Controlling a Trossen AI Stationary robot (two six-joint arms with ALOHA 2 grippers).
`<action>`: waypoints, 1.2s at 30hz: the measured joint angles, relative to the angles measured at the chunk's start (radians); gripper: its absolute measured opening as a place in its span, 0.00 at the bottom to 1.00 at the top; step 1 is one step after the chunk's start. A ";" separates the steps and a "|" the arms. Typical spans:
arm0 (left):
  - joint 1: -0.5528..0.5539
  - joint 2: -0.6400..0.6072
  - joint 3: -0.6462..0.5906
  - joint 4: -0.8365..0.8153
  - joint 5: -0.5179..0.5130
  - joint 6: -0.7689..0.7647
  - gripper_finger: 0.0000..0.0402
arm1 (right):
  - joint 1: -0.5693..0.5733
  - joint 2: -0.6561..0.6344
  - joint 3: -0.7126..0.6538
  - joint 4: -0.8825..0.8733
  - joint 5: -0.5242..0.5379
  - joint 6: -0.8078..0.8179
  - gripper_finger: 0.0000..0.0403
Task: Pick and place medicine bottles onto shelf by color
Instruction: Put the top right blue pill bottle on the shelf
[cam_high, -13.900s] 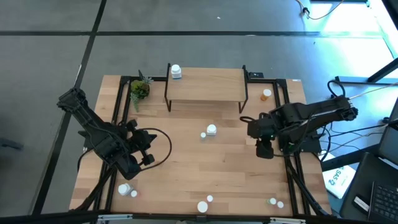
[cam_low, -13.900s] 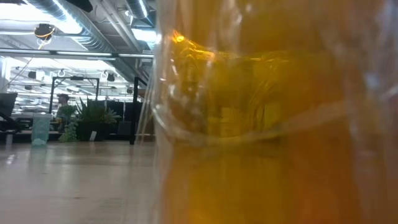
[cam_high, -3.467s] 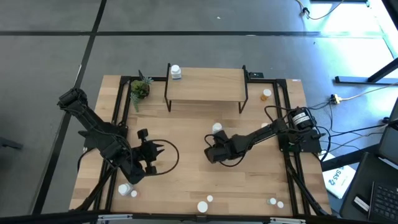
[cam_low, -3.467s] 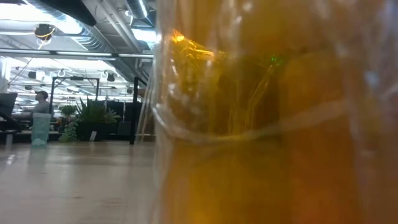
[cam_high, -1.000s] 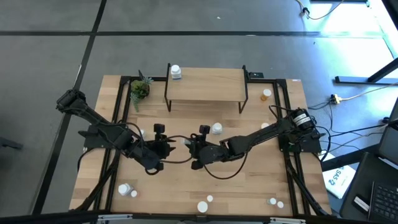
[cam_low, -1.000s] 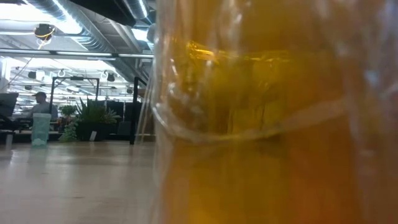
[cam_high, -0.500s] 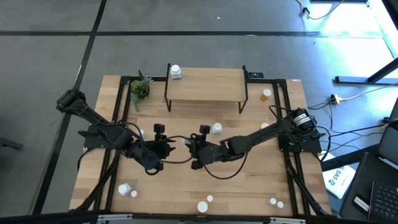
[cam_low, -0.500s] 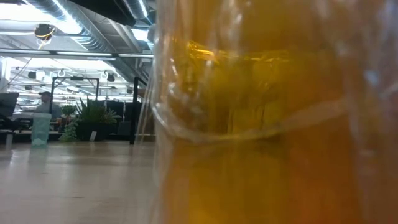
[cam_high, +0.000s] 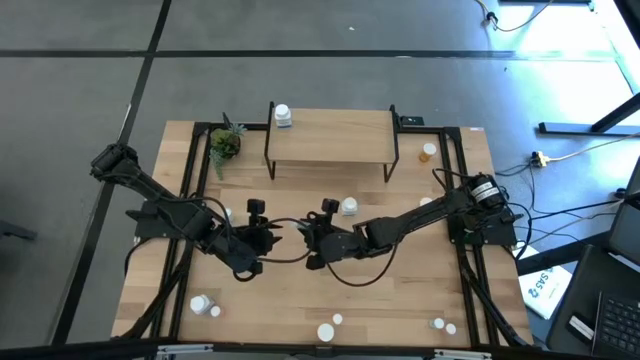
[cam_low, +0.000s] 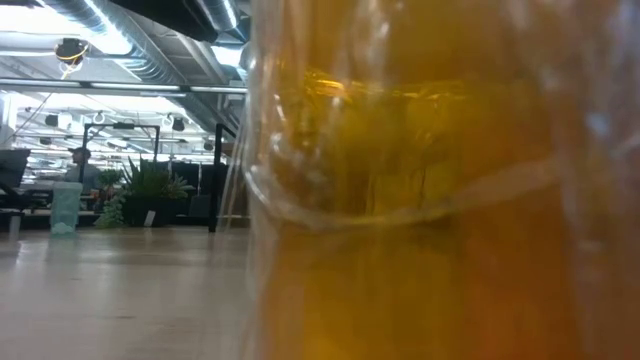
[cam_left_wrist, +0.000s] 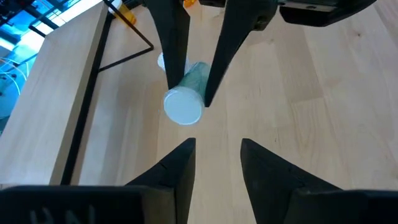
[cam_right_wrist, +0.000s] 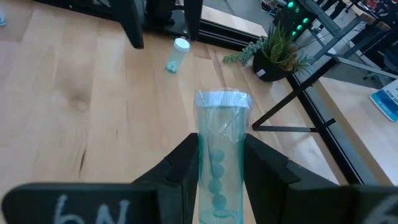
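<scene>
Facing mid-table: right gripper (cam_right_wrist: 219, 180) clamping green bottle (cam_right_wrist: 220, 149), left gripper (cam_left_wrist: 214, 158) parted, empty.

A small green potted plant (cam_high: 225, 143) stands at the far left corner of the light-wood counter (cam_high: 300, 290), also seen in the right wrist view (cam_right_wrist: 278, 51). A white and blue booklet (cam_high: 545, 287) lies on the grey floor (cam_high: 80, 80) beside black cables (cam_high: 575, 215).

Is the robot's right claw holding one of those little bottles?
Yes, the right gripper has its jaws closed on a pale green bottle, its white cap pointing away.
</scene>
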 joint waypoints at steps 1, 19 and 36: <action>0.000 0.000 0.000 0.000 0.000 0.000 0.30 | 0.000 0.000 0.000 -0.001 0.000 0.010 0.27; -0.006 0.000 0.000 -0.024 0.072 0.213 0.30 | -0.003 0.000 0.000 -0.003 0.003 0.046 0.27; -0.004 0.000 0.000 -0.112 0.068 0.313 0.33 | -0.011 0.000 0.000 -0.007 0.002 0.046 0.27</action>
